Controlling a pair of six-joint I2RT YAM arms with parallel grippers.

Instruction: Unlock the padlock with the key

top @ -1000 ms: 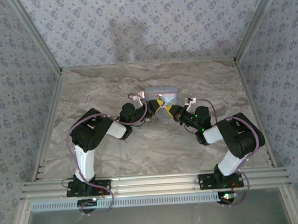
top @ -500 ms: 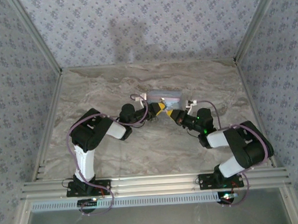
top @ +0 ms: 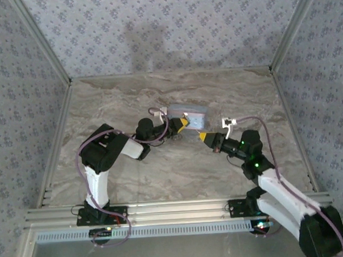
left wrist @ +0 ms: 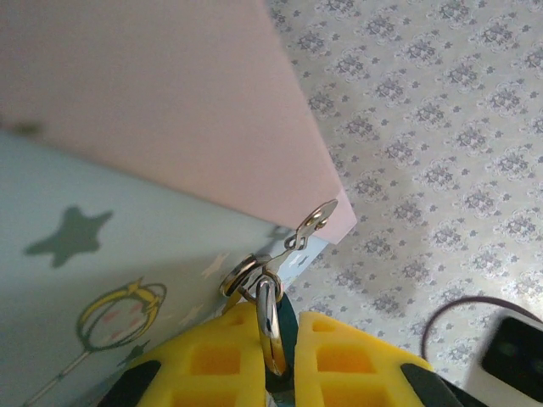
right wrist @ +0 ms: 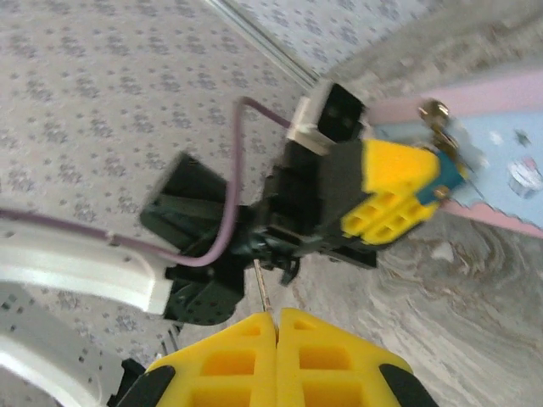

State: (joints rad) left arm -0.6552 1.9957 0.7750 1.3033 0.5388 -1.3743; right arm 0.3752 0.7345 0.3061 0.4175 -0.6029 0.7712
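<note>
On the marbled table (top: 162,163), nearer its front edge, the right gripper (top: 202,136) presses its ribbed yellow jaws together on a slim metal key (right wrist: 260,288). A second ago it met the left gripper at the tin, and it now sits drawn back toward the right edge. Beyond it, mid-table, the left gripper (top: 184,122) clamps the tiny teal padlock (right wrist: 447,172), whose silver shackle is looped through the hasp of the pale blue, pink-edged rectangular tin (top: 189,111).

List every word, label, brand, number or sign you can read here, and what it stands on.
No readable text anywhere.
The pale blue tin carries only pictures, a dark star and a crescent-moon wand; its small print in the right wrist view is too blurred to read.
</note>
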